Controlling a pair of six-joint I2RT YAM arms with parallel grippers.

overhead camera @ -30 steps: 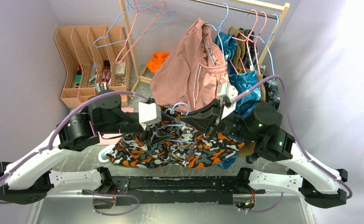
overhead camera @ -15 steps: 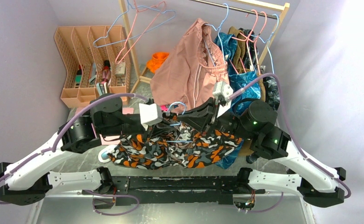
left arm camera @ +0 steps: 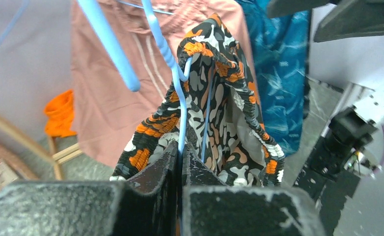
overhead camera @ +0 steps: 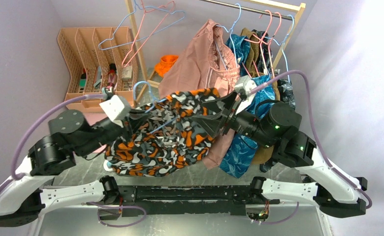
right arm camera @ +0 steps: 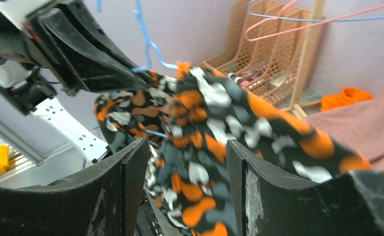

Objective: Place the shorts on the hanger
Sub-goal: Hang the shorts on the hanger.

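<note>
Shorts (overhead camera: 165,132) draped over hanger (left arm camera: 181,118) | my left fingers (left arm camera: 155,169) pinch hanger | right fingers (right arm camera: 126,182) wide around shorts | I reckon straightening remains

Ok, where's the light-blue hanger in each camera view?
Top external: hanger centre left, hook poking out above the shorts.
Left wrist: hanger at centre, wire pinched in the left tool.
Right wrist: hanger top centre-left, above the shorts.
Shared landmark: the shorts draped on it.
</note>
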